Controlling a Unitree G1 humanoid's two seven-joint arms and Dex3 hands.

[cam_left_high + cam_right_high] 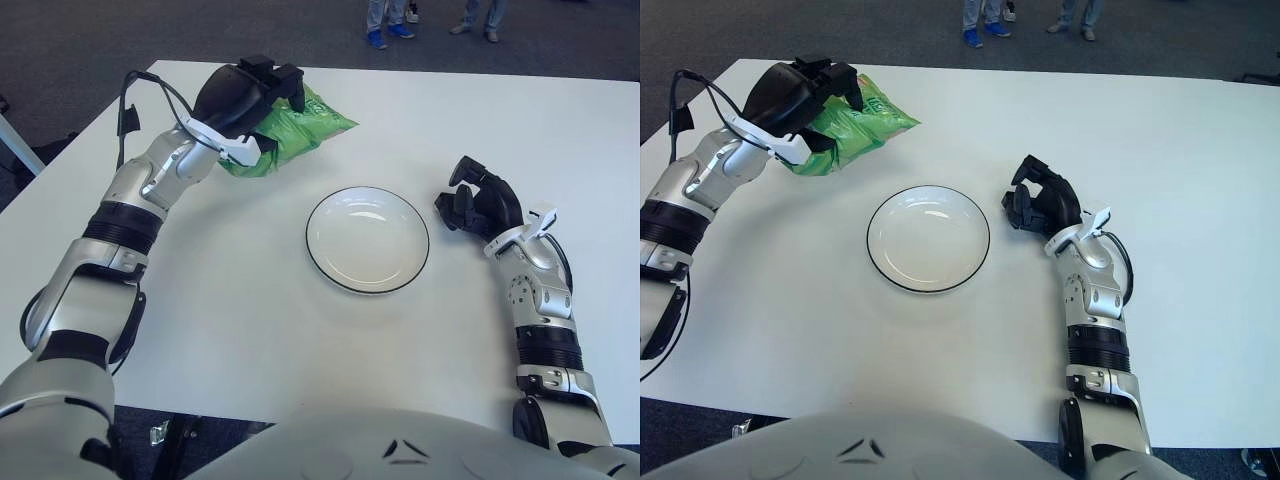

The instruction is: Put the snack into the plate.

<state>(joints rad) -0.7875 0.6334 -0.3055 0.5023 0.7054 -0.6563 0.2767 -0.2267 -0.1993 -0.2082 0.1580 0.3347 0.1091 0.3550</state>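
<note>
- Left eye view: the left hand (245, 95) grips a green snack bag (295, 132), black fingers curled over its top edge, and holds it clear of the white table (250, 300), up and to the left of the plate (367, 239).
- The bag tilts, its free end pointing right toward the table's far side; its lower corner hangs beside the hand's white wrist bracket.
- The white plate, rimmed in black, sits empty near the table's centre, well apart from the bag.
- The right hand (478, 207) shows just right of the plate, fingers curled inward and holding nothing.
- Feet of bystanders (385, 38) stand on the dark floor beyond the far edge.
- Right eye view: the same bag (855, 125) is clasped in the left hand (800, 88) above the table's far left part, the plate (928, 238) below and right of it.
- The right hand (1042, 205) appears close to the plate's right rim, curled and empty.
</note>
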